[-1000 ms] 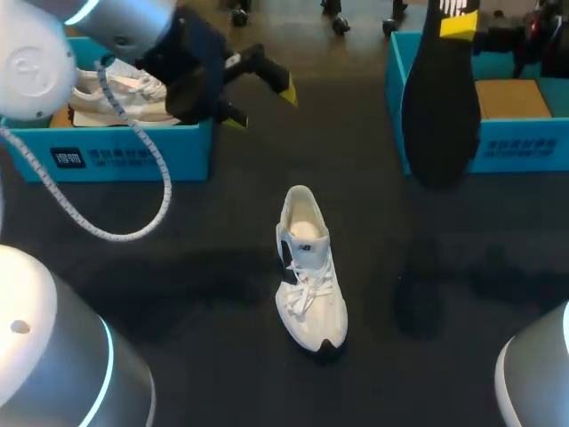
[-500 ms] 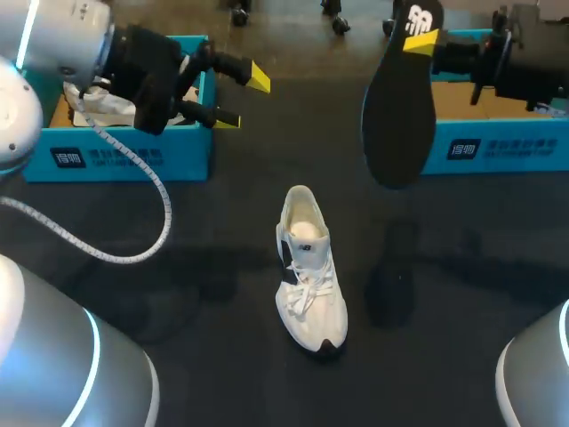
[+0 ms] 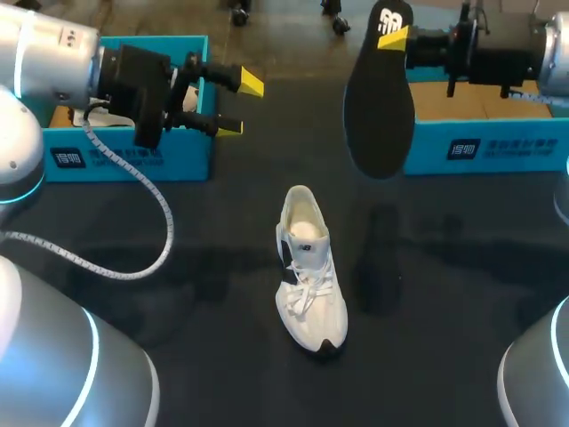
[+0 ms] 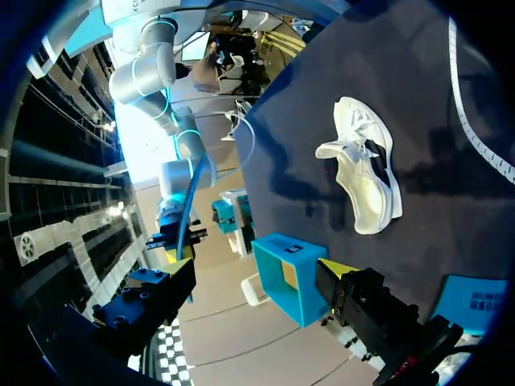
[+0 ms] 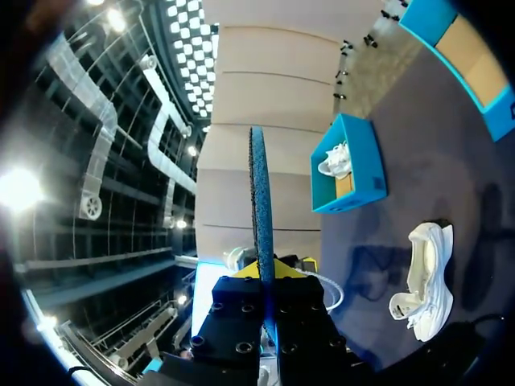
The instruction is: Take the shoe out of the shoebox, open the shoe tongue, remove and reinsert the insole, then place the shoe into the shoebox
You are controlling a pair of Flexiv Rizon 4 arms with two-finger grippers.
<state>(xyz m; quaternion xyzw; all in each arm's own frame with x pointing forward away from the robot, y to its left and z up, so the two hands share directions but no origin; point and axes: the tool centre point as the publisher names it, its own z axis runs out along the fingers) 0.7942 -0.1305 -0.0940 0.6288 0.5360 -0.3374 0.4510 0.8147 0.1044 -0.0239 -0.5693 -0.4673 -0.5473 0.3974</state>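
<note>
Shoe [image 3: 309,267]: white with a dark side patch, on its sole at the middle of the head view, on the black table [image 3: 462,294]. Its toe points to the lower edge and its heel opening to the top. Nothing touches it.
Insole [image 3: 378,98]: black, held in the air at upper right of centre. It hangs down from its gripped end, well apart from the shoe.
Right gripper [image 3: 392,36]: comes in from the upper right and is clamped on the insole's upper end. In the right wrist view the insole [image 5: 257,209] stands edge-on between the two fingers.
Left gripper [image 3: 241,105]: at the upper left, just in front of the left shoebox [image 3: 133,153], with its yellow-tipped fingers spread apart and nothing between them.
Left shoebox: blue, in the upper left corner, with a second white shoe [image 5: 336,161] inside.
Right shoebox [image 3: 498,147]: blue, at the upper right behind the right arm, brown floor showing.
Cable [image 3: 133,245]: white and coiled, looping from the left arm over the left of the table.
</note>
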